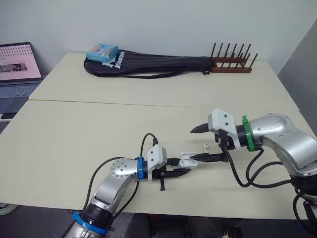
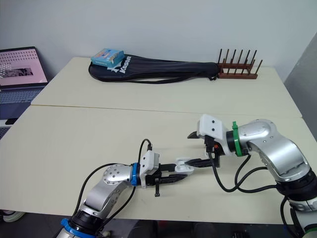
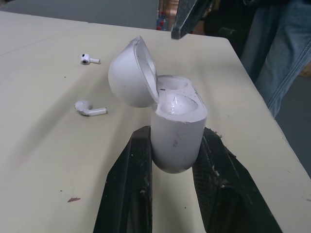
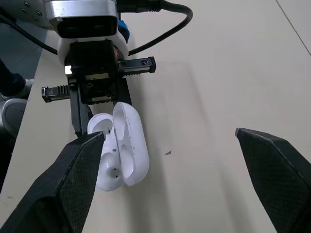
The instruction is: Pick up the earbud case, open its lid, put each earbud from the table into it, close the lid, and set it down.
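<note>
My left gripper (image 1: 188, 165) is shut on the white earbud case (image 1: 187, 159), holding its body upright just above the table near the front edge. In the left wrist view the case (image 3: 177, 131) has its lid swung open, and both sockets look empty. Two white earbuds (image 3: 90, 108) (image 3: 89, 59) lie loose on the table beyond the case. My right gripper (image 1: 194, 145) stands open, facing the left one. One of its fingers (image 4: 73, 179) hovers above the case (image 4: 121, 145); the other is far off to the side.
A black racket bag (image 1: 148, 64) with a blue box (image 1: 102, 52) on it lies along the far table edge, next to a wooden peg rack (image 1: 232, 62). A laptop (image 1: 17, 69) stands far left. A person's jeans (image 3: 277, 58) show past the table.
</note>
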